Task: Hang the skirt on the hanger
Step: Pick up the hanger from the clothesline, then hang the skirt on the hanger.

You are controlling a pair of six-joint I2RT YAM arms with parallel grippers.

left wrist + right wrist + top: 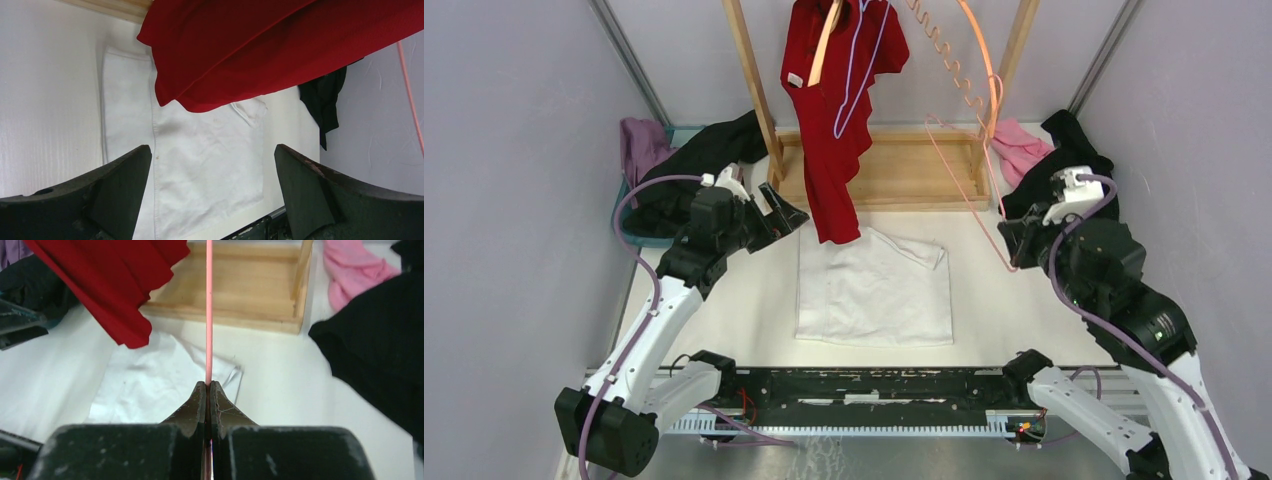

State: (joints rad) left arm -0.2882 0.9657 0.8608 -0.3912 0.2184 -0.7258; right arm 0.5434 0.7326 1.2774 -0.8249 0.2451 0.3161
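The white skirt [874,290] lies flat on the table in the middle, also in the left wrist view [200,150] and the right wrist view [150,385]. A thin pink wire hanger [969,196] slants down from the rack to my right gripper [1014,245], which is shut on its wire [209,315] just right of the skirt. My right gripper's tip [209,385] pinches the wire end-on. My left gripper [789,215] hovers open at the skirt's far left corner, nothing between its fingers [212,147].
A red garment [834,120] hangs from the wooden rack [904,170] and drapes over the skirt's far edge. Black cloth [1074,150] and pink cloth [1019,145] lie at the back right. A bin [639,235] with purple and black clothes stands back left.
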